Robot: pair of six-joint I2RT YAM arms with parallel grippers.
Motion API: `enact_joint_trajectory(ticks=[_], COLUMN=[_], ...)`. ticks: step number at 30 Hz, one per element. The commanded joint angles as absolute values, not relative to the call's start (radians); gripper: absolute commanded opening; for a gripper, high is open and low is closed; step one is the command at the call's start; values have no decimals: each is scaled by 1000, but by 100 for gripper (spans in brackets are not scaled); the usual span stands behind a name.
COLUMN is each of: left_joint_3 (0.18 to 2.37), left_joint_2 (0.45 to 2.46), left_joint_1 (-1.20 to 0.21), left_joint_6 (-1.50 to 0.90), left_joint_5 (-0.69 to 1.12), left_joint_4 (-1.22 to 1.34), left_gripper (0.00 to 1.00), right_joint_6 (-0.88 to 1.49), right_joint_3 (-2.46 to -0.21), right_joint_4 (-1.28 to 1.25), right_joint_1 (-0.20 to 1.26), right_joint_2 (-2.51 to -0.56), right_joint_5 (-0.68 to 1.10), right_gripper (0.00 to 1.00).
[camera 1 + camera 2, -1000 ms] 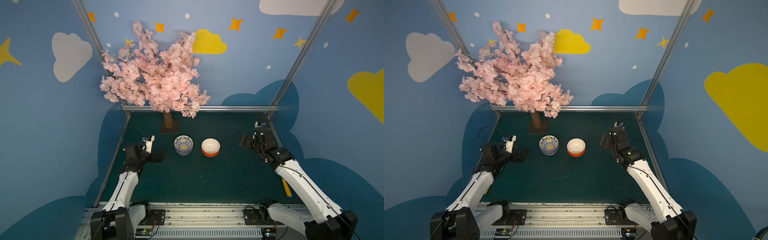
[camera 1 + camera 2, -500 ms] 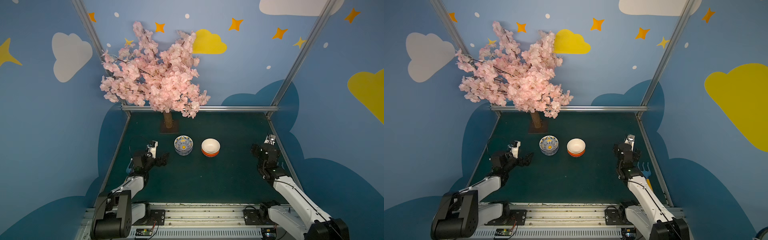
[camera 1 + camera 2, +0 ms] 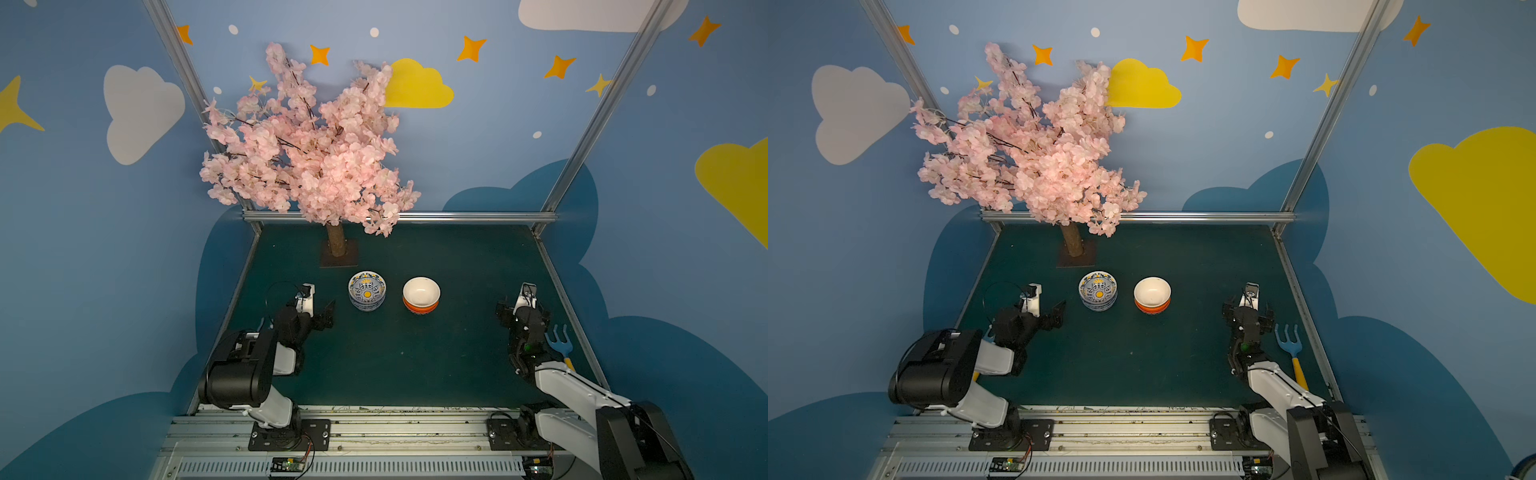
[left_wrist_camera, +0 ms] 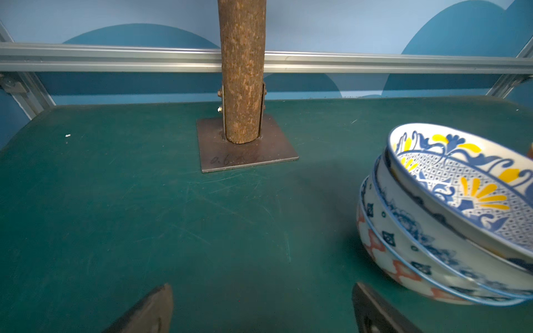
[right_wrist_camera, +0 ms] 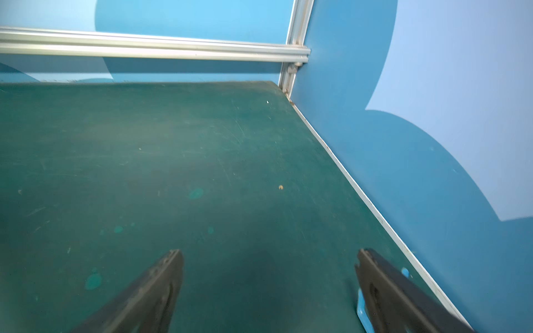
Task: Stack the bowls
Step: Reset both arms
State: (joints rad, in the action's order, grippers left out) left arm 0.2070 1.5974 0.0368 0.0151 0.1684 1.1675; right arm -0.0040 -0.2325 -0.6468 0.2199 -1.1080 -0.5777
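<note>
Two stacks of bowls stand mid-table in both top views. The left stack is topped by a blue-and-white bowl with yellow. The left wrist view shows that top bowl sitting tilted on blue-and-white bowls, with an orange-white lattice bowl at the bottom. The right stack is a cream-white bowl on an orange one. My left gripper is open and empty, just left of the patterned stack. My right gripper is open and empty, well right of the bowls.
A pink blossom tree stands at the back left; its trunk rises from a metal base plate. A blue toy fork with a yellow handle lies beside my right arm near the right wall. Aluminium rails border the green mat.
Both arms have folded up with their elbows high. The right gripper moved back beside the fork. The bowls have not moved.
</note>
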Motion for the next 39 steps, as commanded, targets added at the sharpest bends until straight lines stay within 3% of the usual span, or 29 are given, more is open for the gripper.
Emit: enact_joint_trajectory(ticks=[1, 11, 22, 39], left_joint_3=[212, 324, 356, 350], left_joint_2=[1599, 1576, 1574, 1570], left_joint_1=[32, -6, -35, -35], left_joint_6=[5, 37, 63, 68], left_joint_5=[127, 69, 28, 40], left_joint_4=[1266, 1027, 961, 965], left_gripper=[100, 100, 100, 100], right_joint_6=[-47, -113, -22, -22], right_joint_3=[-194, -233, -458, -461], right_joint_4=[-837, -1088, -625, -611], right_joint_1=[218, 218, 74, 66], right_joint_2=[-1178, -1482, -1476, -1473], right_joint_5=[-545, -455, -238, -222], right_gripper=[98, 98, 98, 98])
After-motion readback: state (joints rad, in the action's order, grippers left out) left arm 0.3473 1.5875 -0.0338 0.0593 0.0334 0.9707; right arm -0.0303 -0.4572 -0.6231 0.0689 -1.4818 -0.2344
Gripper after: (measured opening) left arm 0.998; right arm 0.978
